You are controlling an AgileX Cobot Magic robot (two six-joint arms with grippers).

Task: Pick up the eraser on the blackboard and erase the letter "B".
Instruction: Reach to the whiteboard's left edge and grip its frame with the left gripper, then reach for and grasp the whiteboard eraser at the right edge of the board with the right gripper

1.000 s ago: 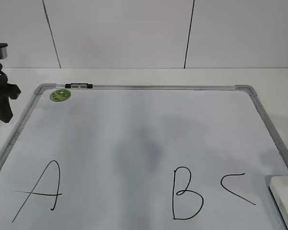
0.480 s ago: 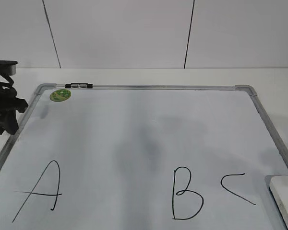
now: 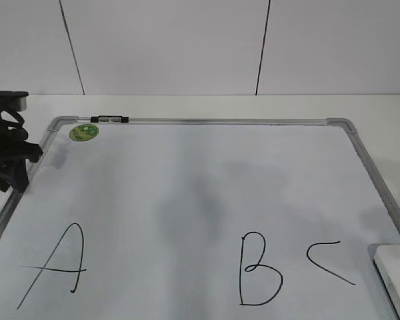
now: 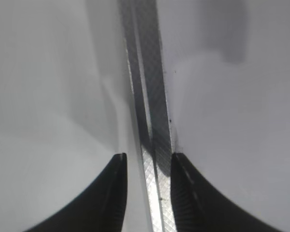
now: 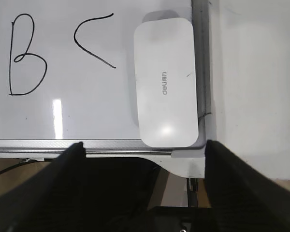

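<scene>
At the blackboard (image 5: pixel 87 111) corner lies the eraser (image 5: pixel 166 82); right hand (image 5: pixel 144 150) spread wide, seemingly empty

"A", "B", angular "C" on the blackboard (image 3: pixel 187 173); "deli/得力" print on the eraser (image 5: pixel 165 82)

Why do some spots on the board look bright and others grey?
Right wrist view: lamp glare makes a bright streak on the board and a soft spot on the eraser. Exterior view: faint grey shadows mottle the middle. Left wrist view: the frame is blurred, too close.
</scene>
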